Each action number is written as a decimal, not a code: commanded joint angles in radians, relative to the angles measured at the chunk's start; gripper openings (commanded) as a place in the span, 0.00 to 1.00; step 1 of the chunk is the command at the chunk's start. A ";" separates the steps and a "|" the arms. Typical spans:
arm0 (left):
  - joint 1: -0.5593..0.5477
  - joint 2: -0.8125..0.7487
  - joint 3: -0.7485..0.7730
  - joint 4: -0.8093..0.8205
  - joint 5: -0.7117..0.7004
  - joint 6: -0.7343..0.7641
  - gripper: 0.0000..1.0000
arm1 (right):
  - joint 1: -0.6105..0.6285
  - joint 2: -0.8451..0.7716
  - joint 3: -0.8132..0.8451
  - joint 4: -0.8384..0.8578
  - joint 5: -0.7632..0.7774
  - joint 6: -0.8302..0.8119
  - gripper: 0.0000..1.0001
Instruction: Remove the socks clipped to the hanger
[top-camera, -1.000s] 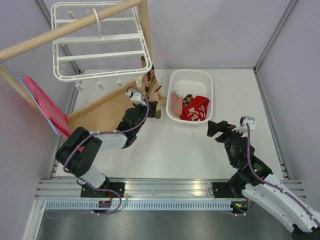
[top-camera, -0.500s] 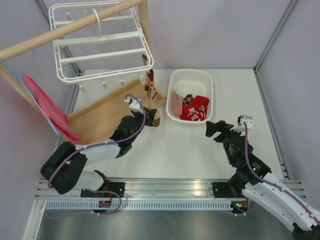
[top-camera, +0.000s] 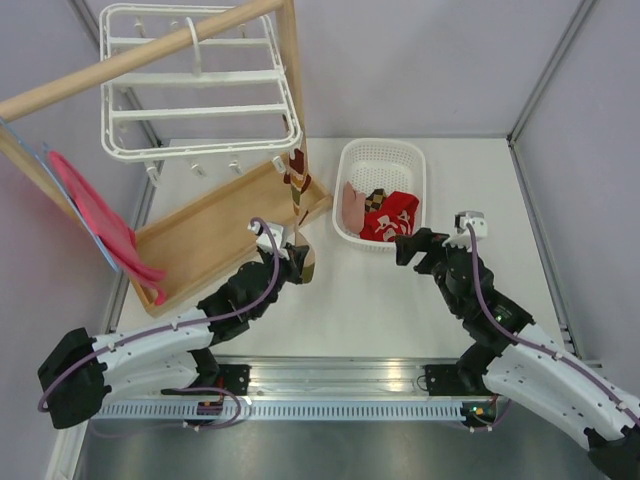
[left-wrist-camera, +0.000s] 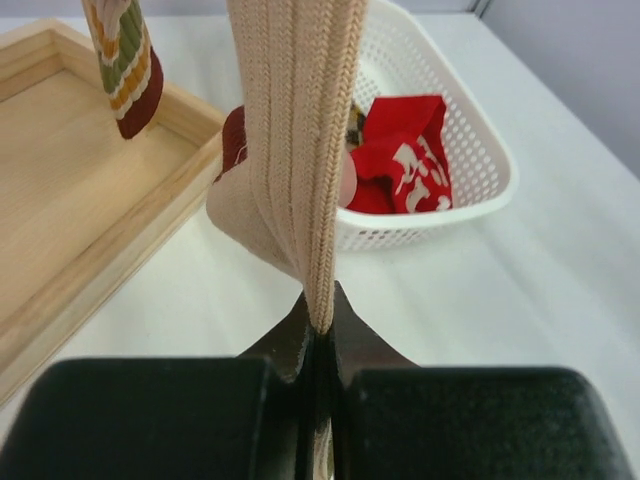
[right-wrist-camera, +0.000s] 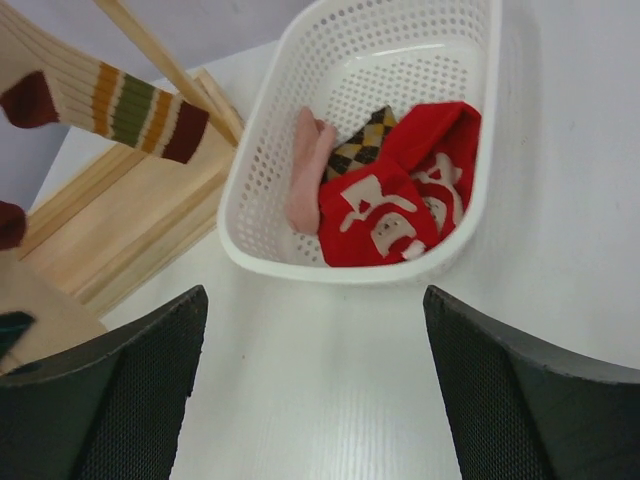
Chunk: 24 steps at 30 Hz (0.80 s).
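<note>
Left wrist view, nearest first: the left gripper (left-wrist-camera: 318, 340) is clamped tight on a ribbed beige sock (left-wrist-camera: 300, 120). The sock rises from the closed jaws and out of the top of the picture, so whether its upper end is clipped cannot be told. Behind it sits the white basket (left-wrist-camera: 480, 150), holding a red sock (left-wrist-camera: 410, 165) whose white marks form no readable word. Left of the basket, a striped sock (left-wrist-camera: 125, 60) hangs over a wooden tray (left-wrist-camera: 70, 190).

Right wrist view: the right gripper (right-wrist-camera: 315, 400) is spread wide and empty, just short of the basket. It shows a pink sock (right-wrist-camera: 305, 170) and a checkered sock (right-wrist-camera: 360, 140) beside the red one, which the beige sock mostly hides from the left wrist.

Top view alone shows the hanger (top-camera: 200, 78), up and left of the basket, with the striped sock dangling from the corner nearest the basket.
</note>
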 joint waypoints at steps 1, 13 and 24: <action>-0.040 -0.026 0.007 -0.148 -0.097 0.014 0.02 | 0.062 0.095 0.179 0.057 -0.008 -0.065 0.92; -0.081 -0.086 0.076 -0.295 -0.087 -0.019 0.02 | 0.359 0.555 0.692 0.102 0.195 -0.285 0.92; -0.081 -0.135 0.106 -0.360 -0.028 -0.022 0.02 | 0.544 0.778 0.900 0.238 0.333 -0.508 0.92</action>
